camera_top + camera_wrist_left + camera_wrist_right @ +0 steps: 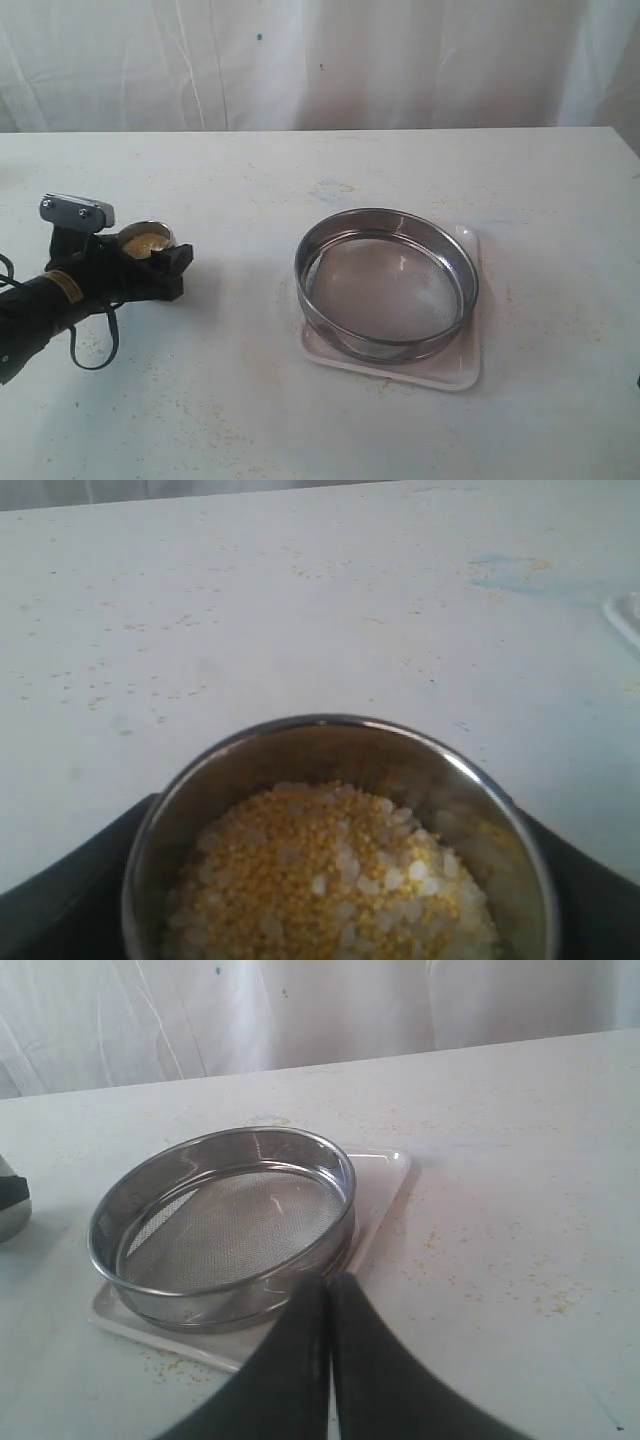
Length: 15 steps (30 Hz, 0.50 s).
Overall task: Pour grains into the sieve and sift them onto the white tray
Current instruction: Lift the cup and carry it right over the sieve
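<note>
The grains (330,875), golden-yellow mixed with pale bits, fill a small steel cup (147,238) on the left of the table. My left gripper (160,255) is shut on this cup, with a black finger (70,900) against each side of its wall. The cup stands upright. I cannot tell whether it rests on the table. The sieve (386,290), round with a steel rim, sits empty on the white tray (440,375) right of centre. My right gripper (330,1290) is shut and empty, well to the right of the sieve (225,1225) and the tray (385,1175).
The white table (300,420) carries scattered yellow specks around the tray and a faint bluish smear (330,187) behind the sieve. A white curtain (320,60) hangs behind the far edge. The left arm's cable (95,345) loops beneath its wrist.
</note>
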Available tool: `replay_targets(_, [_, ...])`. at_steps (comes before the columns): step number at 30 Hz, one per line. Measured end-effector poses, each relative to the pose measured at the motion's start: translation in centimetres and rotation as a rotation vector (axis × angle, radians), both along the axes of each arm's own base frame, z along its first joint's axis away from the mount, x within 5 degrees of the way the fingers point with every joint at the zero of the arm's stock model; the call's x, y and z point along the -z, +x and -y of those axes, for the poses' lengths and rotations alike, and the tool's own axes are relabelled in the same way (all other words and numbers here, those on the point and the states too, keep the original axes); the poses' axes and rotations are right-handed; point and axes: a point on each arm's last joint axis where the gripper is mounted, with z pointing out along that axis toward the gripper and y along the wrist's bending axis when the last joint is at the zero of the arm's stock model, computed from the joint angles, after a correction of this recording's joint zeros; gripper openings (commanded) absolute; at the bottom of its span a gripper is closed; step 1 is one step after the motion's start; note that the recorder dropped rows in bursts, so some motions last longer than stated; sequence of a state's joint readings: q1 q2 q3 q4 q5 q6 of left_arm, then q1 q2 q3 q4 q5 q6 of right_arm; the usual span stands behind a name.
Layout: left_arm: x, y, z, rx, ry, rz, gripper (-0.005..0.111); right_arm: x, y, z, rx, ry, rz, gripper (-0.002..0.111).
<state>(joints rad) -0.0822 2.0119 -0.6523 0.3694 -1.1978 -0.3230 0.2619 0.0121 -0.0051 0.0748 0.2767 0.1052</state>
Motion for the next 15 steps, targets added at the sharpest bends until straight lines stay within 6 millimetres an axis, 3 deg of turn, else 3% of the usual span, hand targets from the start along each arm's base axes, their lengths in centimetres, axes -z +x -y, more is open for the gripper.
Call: replay_targets(15, [-0.5, 0.8, 1.6, 0.178, -0.022, -0.034, 0.0, 0.0, 0.0, 0.0, 0.0, 0.0, 0.0, 0.0])
